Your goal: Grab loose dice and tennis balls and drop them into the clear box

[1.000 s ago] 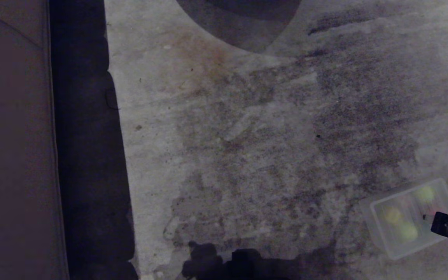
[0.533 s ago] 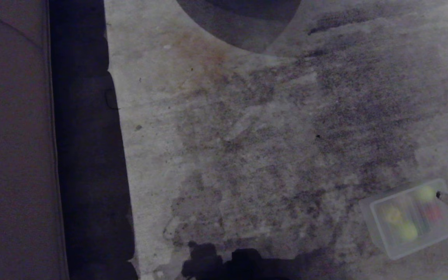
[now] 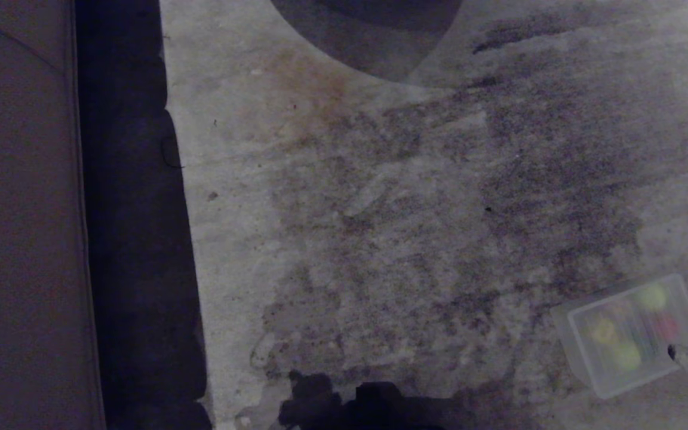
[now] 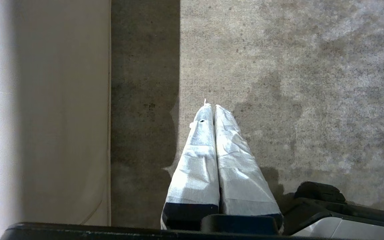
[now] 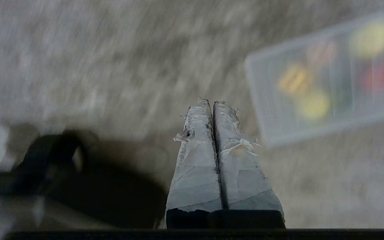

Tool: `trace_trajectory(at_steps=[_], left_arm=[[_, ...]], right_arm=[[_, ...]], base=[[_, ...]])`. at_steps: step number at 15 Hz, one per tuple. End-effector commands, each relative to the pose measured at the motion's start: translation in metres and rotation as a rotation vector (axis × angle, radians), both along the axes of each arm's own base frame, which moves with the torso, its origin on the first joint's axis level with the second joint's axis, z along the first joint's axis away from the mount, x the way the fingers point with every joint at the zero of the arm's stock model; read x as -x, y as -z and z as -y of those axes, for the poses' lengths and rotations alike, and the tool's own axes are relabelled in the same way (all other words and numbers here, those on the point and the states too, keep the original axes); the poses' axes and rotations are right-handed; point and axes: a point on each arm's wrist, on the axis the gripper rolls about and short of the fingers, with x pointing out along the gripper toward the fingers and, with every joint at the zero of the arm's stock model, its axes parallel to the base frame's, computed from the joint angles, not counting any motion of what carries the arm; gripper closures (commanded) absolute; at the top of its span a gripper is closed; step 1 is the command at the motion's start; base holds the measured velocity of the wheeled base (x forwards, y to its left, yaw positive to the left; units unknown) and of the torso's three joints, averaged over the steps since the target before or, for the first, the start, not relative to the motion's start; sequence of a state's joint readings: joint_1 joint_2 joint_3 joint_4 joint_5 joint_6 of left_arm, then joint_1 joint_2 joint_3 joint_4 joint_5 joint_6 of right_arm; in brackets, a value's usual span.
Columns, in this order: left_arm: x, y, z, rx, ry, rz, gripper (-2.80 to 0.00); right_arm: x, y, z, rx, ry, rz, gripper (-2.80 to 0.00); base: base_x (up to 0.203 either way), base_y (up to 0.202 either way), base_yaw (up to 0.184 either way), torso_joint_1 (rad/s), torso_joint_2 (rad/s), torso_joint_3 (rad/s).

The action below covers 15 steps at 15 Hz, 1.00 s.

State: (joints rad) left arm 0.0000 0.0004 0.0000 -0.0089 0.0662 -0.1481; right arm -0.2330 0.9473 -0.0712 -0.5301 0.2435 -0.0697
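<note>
The translucent, round-cornered clear box [image 3: 601, 382] on the carpet [image 3: 380, 209] holds two yellow-green tennis balls [image 3: 624, 356], a yellow-orange item, a pinkish one and one red die [image 3: 666, 326]; right gripper [image 5: 212, 101] and left gripper [image 4: 211, 105] clenched empty.

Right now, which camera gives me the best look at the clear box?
The head view: the whole clear box sits on the floor at lower right, its outline plain, with balls and a red die inside. The right wrist view shows it smeared and cut off at the edge. The left wrist view misses it.
</note>
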Motion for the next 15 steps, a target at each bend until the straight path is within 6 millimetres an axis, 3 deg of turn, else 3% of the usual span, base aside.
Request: trace_trajectory(at_steps=[1,4,8,15], left_arm=[[0.0,0.0,0.0,0.001,0.0,-0.001,0.0],[0.0,0.0,0.0,0.001,-0.001,0.001,0.0],[0.0,0.0,0.0,0.001,-0.001,-0.001,0.0],[0.0,0.0,0.0,0.001,0.0,0.0,0.0]], right_arm=[[0.04,0.001,-0.013,0.025,-0.036,0.128,0.0],[0.08,0.024,-0.017,0.024,-0.02,0.165,0.0],[0.109,0.044,-0.016,0.021,0.002,0.322,0.0],[0.112,0.048,-0.016,0.013,0.006,0.34,0.0]], base=[[0.0,0.0,0.0,0.0,0.0,0.0],[0.0,0.0,0.0,0.0,0.0,0.0],[0.0,0.0,0.0,0.0,0.0,0.0],[0.0,0.0,0.0,0.0,0.0,0.0]])
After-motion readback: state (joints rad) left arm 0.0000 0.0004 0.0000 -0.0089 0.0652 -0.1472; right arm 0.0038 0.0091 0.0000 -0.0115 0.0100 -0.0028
